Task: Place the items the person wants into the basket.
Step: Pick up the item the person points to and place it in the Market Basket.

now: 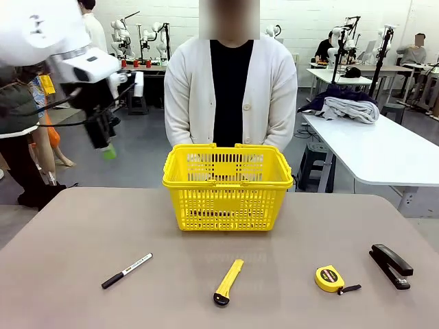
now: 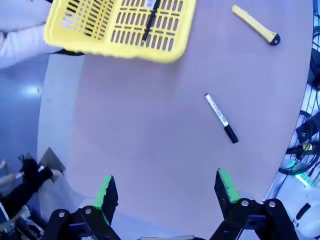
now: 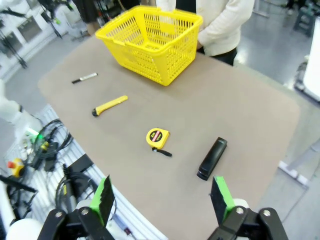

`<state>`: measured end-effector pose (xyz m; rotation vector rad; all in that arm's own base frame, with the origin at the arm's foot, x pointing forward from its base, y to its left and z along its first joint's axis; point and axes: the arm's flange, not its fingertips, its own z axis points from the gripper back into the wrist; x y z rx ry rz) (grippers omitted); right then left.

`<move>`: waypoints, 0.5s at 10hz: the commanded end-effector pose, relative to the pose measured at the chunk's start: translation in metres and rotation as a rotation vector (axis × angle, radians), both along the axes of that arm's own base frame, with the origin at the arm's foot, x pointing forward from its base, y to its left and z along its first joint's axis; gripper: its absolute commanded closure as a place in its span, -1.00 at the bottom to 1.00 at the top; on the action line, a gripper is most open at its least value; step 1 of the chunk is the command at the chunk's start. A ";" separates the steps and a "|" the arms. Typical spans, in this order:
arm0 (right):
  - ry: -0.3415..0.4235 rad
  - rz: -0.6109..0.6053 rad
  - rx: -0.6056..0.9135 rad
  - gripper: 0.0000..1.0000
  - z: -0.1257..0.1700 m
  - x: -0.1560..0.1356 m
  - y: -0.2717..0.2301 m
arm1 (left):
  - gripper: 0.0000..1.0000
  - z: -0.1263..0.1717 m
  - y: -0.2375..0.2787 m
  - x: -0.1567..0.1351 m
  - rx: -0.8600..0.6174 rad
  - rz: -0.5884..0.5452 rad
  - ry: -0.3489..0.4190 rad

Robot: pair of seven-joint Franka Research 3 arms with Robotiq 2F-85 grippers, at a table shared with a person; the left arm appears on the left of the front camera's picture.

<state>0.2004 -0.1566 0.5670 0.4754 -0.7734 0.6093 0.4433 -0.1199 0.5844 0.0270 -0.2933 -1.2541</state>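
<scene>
Both my pincers hang wide open and empty: the left pincer (image 2: 166, 186) above the worktop's left edge, the right pincer (image 3: 162, 192) above its near right edge. Nearest me on the grey worktop (image 1: 62, 233) lie, left to right, the marker (image 1: 127, 270), the yellow utility knife (image 1: 228, 281), the tape measure (image 1: 330, 278) and the stapler (image 1: 392, 265), all well apart. Beyond them the yellow basket (image 1: 228, 185) stands upright; a thin black pen (image 2: 151, 20) lies on its floor. Behind it stands the person (image 1: 230, 89) in a white cardigan. Farther right, a white table (image 1: 384, 154) carries heaped clothes (image 1: 346, 106).
</scene>
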 end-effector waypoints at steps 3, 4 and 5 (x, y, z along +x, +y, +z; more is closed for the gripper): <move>-0.017 0.011 0.016 -1.00 0.000 0.003 0.000 | -1.00 -0.019 0.011 -0.002 -0.008 -0.007 0.007; -0.017 0.011 0.016 -1.00 0.000 0.003 0.000 | -1.00 -0.016 0.016 -0.005 -0.010 0.017 0.009; -0.017 0.011 0.016 -1.00 0.000 0.003 0.000 | -1.00 -0.016 0.016 -0.005 -0.010 0.017 0.009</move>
